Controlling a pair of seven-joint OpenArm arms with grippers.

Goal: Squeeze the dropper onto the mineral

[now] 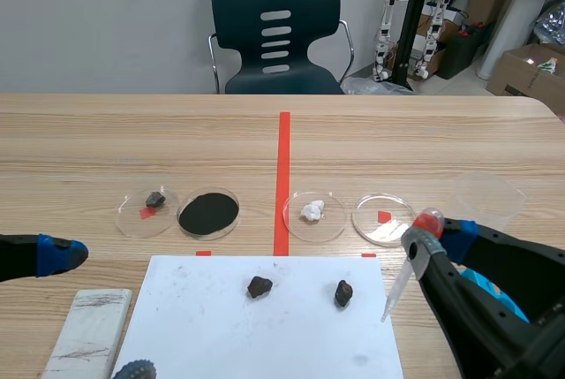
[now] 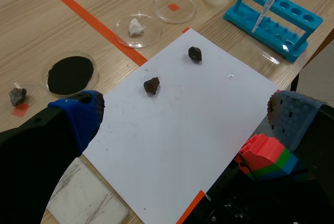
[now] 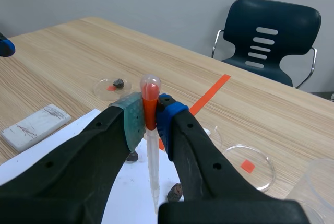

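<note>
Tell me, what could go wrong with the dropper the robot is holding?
1. The dropper tip hangs off to the side of the nearer mineral, not over it, so a drop let go now would likely miss it.
2. The right gripper pinches the orange neck below the bulb, so squeezing may push out little, or the tilted dropper could slip.

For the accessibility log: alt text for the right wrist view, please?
The right gripper is shut on a dropper, tip down over a white sheet, with a dark stone near its tip. Beyond lie shallow dishes, a red tape line and a chair.
</note>
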